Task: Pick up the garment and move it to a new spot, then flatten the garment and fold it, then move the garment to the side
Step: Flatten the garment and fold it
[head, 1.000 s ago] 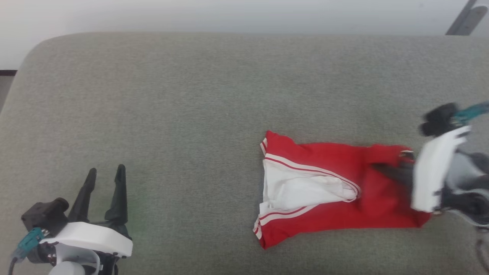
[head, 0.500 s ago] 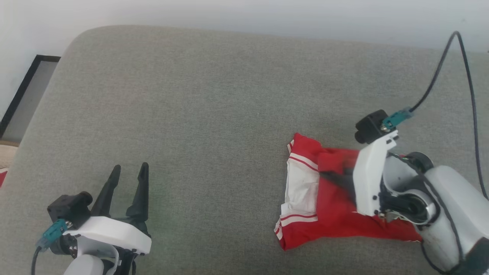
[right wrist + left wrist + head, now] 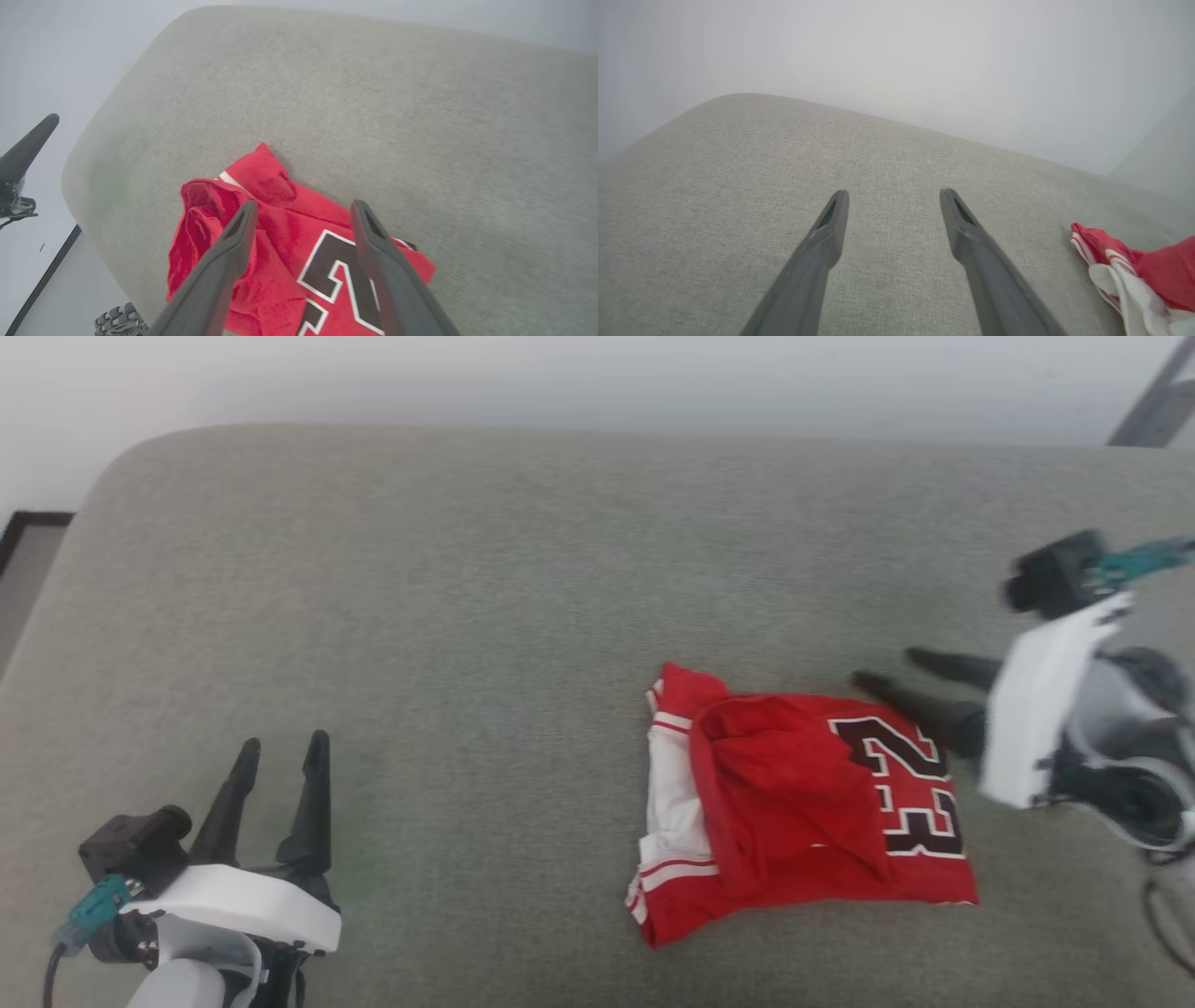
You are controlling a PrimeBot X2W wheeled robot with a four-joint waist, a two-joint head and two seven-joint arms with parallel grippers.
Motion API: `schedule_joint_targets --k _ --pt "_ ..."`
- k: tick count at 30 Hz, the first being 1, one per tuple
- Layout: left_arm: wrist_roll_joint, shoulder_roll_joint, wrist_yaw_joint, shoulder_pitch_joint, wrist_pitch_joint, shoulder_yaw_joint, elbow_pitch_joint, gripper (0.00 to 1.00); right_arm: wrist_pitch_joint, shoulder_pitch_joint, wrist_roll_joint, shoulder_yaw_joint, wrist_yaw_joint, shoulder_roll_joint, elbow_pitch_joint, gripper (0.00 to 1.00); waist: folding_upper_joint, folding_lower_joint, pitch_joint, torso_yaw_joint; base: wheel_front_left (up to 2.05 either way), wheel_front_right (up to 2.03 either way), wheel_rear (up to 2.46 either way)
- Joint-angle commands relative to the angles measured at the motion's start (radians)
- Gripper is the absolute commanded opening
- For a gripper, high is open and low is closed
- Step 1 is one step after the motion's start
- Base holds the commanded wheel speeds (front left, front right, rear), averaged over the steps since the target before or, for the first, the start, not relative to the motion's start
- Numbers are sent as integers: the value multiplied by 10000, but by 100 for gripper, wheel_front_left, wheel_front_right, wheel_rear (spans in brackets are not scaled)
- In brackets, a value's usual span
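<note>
The garment [image 3: 803, 803], a red jersey with white trim and a dark "23", lies folded on the grey cushion right of centre. My right gripper [image 3: 887, 670] hovers at its upper right corner, open, nothing between its fingers. In the right wrist view the garment [image 3: 275, 242] lies under the spread fingers [image 3: 233, 242], the "23" partly showing. My left gripper [image 3: 280, 751] rests open at the lower left, far from the garment. In the left wrist view the left gripper [image 3: 892, 196] points over bare cushion, with a corner of the garment [image 3: 1143, 275] at the right edge.
The grey cushion [image 3: 467, 616] spreads wide around the garment, its rounded far edge meeting a pale wall. A dark frame [image 3: 28, 523] shows beyond the cushion's left edge. A cable [image 3: 1167, 915] hangs by my right arm.
My right gripper has let go of the garment, opened and drawn back to the right. The garment now lies with a red flap folded over and the "23" showing. The camera has shifted.
</note>
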Motion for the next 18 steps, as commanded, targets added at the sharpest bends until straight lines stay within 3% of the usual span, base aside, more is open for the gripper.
schedule_joint_targets --k 1,10,18 --pt "26 57 10 92 -40 70 -11 100 -141 166 -69 -154 -1 -90 -36 100 0 0 -30 -198 0 0 0" --pt "146 263 36 223 -64 285 -106 100 -2110 1217 -512 -1357 -1 -546 125 100 0 0 -179 -948 0 0 0" --pt "79 426 29 484 -76 489 -101 100 -4373 2142 -957 -1794 -3 -692 555 100 0 0 -459 -1317 0 0 0"
